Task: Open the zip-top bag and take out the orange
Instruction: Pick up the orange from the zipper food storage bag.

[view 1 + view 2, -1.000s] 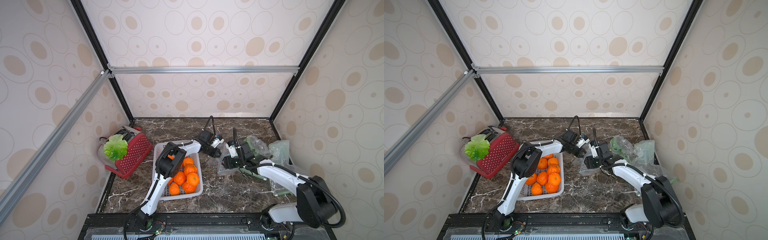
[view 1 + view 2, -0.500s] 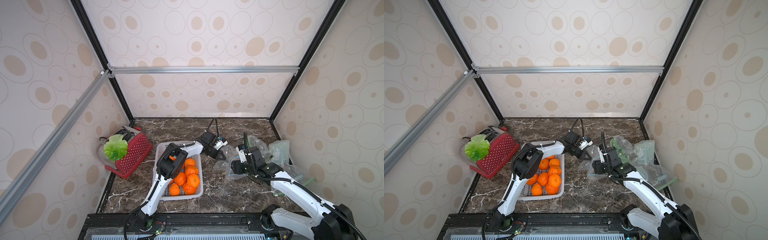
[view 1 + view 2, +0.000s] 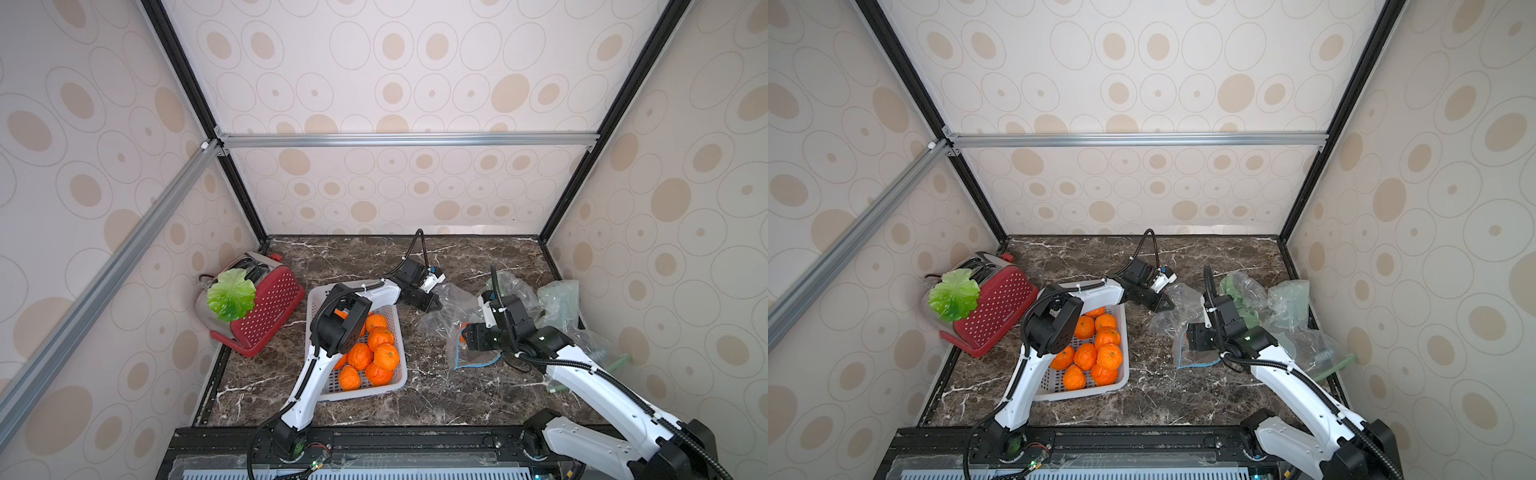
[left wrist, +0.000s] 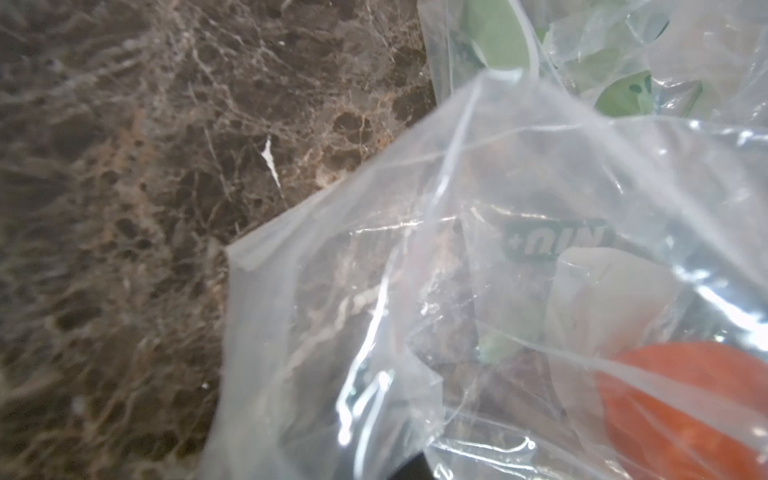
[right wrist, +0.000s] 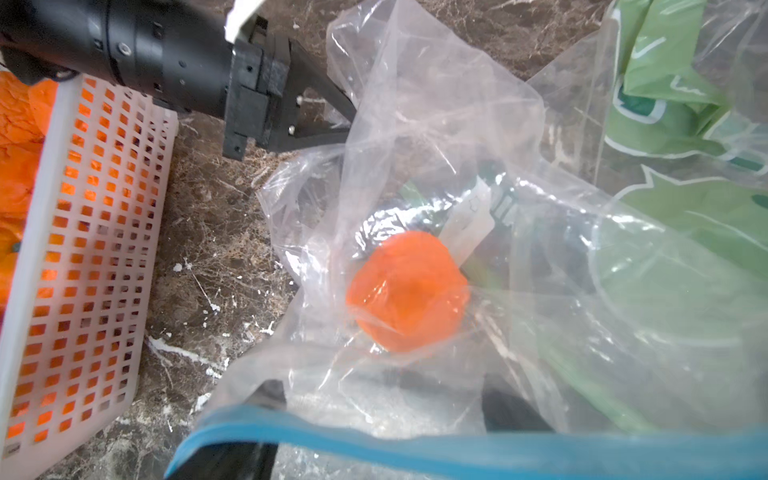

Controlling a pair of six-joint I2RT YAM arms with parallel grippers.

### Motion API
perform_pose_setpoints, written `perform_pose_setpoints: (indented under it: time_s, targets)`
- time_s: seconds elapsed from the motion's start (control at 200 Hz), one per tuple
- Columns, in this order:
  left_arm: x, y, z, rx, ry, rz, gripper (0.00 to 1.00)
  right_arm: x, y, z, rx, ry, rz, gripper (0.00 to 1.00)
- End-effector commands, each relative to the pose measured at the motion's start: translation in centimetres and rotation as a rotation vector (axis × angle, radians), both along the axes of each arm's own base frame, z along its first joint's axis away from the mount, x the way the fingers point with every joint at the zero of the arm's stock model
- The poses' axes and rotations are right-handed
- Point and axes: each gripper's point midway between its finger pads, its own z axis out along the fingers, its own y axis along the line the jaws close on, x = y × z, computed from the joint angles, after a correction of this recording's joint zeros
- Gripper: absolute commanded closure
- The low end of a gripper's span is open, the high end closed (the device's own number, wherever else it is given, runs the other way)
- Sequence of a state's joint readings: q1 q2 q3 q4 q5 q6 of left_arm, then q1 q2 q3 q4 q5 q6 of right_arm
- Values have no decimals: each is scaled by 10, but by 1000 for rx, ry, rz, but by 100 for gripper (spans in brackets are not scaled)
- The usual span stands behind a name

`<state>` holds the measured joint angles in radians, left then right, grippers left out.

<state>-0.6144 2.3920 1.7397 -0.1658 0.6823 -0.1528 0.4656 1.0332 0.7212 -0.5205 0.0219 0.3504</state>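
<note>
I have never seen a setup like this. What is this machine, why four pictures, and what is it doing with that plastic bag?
It is a robot: a left arm and a right arm mounted at the edge of a marble table, each ending in a two-fingered gripper. The two wide pictures come from a paired camera overhead; the two close-ups come from cameras on the wrists. On the table are a white basket of oranges, a red toaster with a green leaf against it, green-printed bags, and a clear zip-top bag with one orange inside. The left gripper is shut, pinching the bag's edge. The right gripper is open at the bag's mouth by the blue zip strip, gripping nothing.
</note>
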Motion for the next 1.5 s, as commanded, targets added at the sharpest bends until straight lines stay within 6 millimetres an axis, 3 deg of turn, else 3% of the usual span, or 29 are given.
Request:
perform_pose_setpoints:
  time_s: [0.0,0.11,0.366,0.526,0.666,0.786,0.891,1.041,1.492]
  targets:
    - [-3,25,-51,137,56,46,100,1,3,-12,3,17,-4,21]
    - [-4,24,-51,134,55,43,100,12,-3,-22,-55,23,-31,22]
    - [-4,25,-51,135,57,41,100,33,11,-49,-86,81,4,28]
    - [-4,25,-51,137,58,39,100,47,10,-56,-117,81,-27,19]
    - [-3,24,-51,134,59,37,100,60,16,-63,-138,82,-5,17]
    - [-4,25,-51,137,59,35,100,65,18,-72,-149,99,1,23]
    - [-4,25,-51,139,57,37,100,58,24,-72,-110,123,29,32]
    - [-2,25,-49,140,56,49,100,45,22,-45,-74,95,37,42]
    - [15,29,-38,167,23,141,100,-21,-10,64,20,-108,46,43]
